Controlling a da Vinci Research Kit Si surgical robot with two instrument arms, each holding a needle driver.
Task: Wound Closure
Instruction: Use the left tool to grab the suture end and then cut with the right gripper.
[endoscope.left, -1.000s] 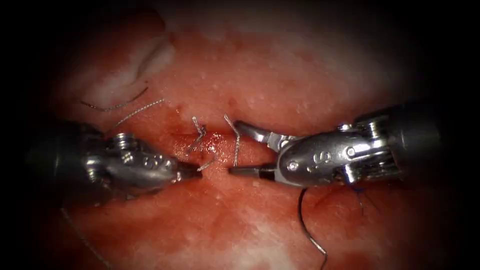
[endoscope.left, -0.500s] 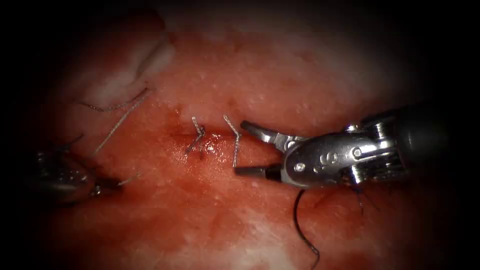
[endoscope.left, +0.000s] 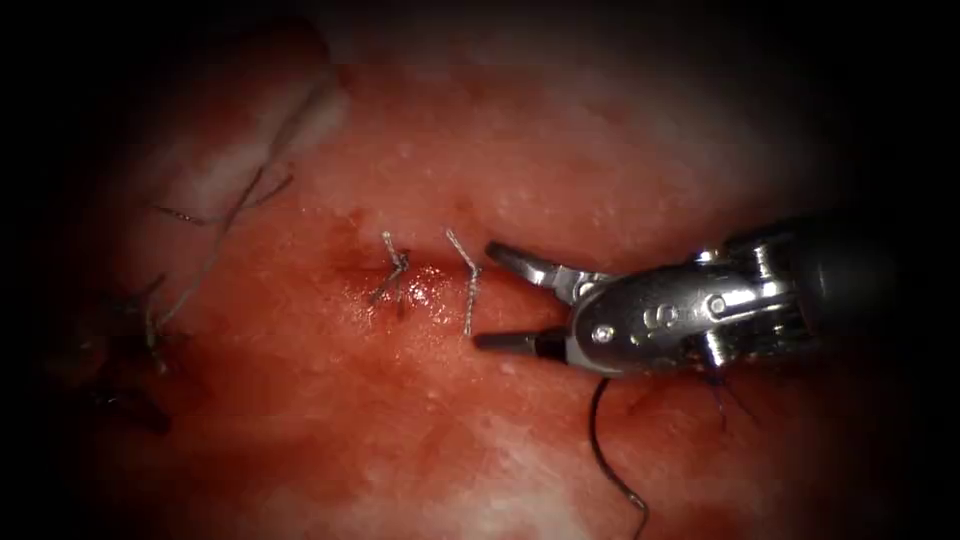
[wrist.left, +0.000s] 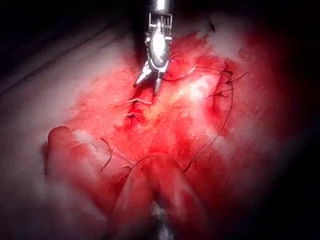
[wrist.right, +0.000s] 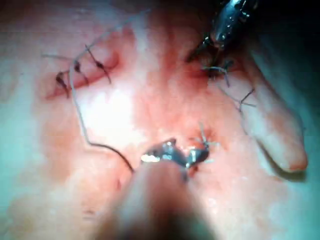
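Two stitches cross the cut (endoscope.left: 430, 280) in the tissue (endoscope.left: 560, 150): one (endoscope.left: 392, 268) with short frayed ends standing up, and a second (endoscope.left: 467, 290) just to its right, lying as a pale line straight across the wound. Judging from this, the closure is partly done. The edges between and around the two stitches meet, but the cut looks shallowly open and wet there, so I would expect more work to be needed.

The right hand (endoscope.left: 485, 295) reaches in from the right with its two jaws spread wide, one above and one below the second stitch. The tips are just beside the stitch and clamp on nothing. The left wrist view shows the same spread jaws (wrist.left: 147, 89) above the two stitches.

The left hand (wrist.right: 202, 52) sits well off to the left, near some dark older stitches (wrist.right: 80, 70). I cannot tell what it holds, if anything. A pale thread (endoscope.left: 215, 255) runs slantwise over the tissue on that side.

I cannot pick out the needle for certain. A dark curved strand (endoscope.left: 598, 440) comes out from under the right hand and sweeps downward over the tissue, and it may be either needle or thread.

The tissue is pale and fatty toward the edges and stained deep red around the wound. Red fluid (endoscope.left: 425, 295) glistens between the two stitches.
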